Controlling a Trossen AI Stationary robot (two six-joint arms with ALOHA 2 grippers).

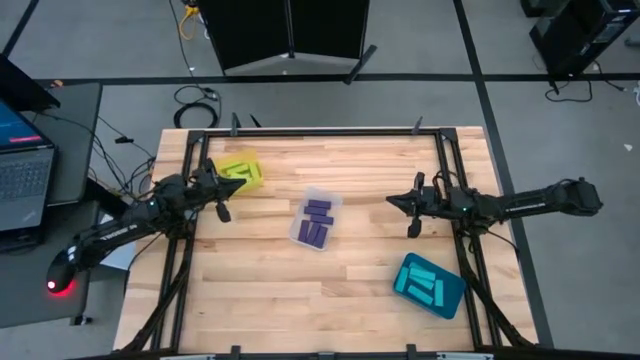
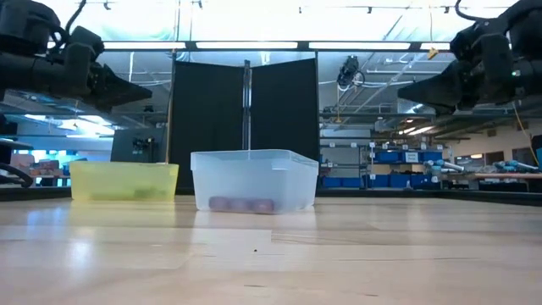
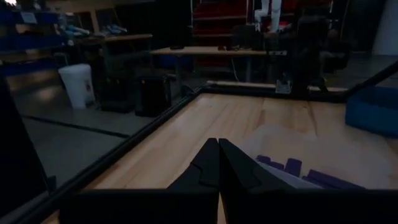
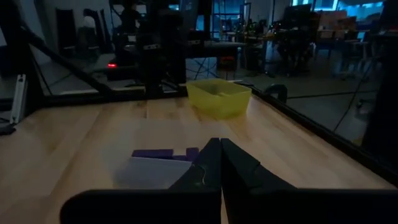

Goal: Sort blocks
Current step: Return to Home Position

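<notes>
Purple blocks [image 1: 316,222] lie in the clear tray [image 1: 330,196] at the table's middle. Lime-green blocks [image 1: 236,170] lie in the yellow tray [image 1: 255,176] at the far left. Cyan blocks [image 1: 425,283] lie in the teal tray [image 1: 452,300] at the near right. My left gripper [image 1: 242,183] hovers level beside the yellow tray, shut and with nothing in it; its fingers [image 3: 208,163] point toward the clear tray. My right gripper [image 1: 391,200] hovers level to the right of the clear tray, shut and with nothing in it, pointing at that tray [image 4: 155,171].
A black metal frame [image 1: 440,150] runs along the table's edges. A laptop [image 1: 20,170] stands on a side table to the left. Bare wood [image 1: 290,295] lies at the near middle, between the clear tray and the front edge.
</notes>
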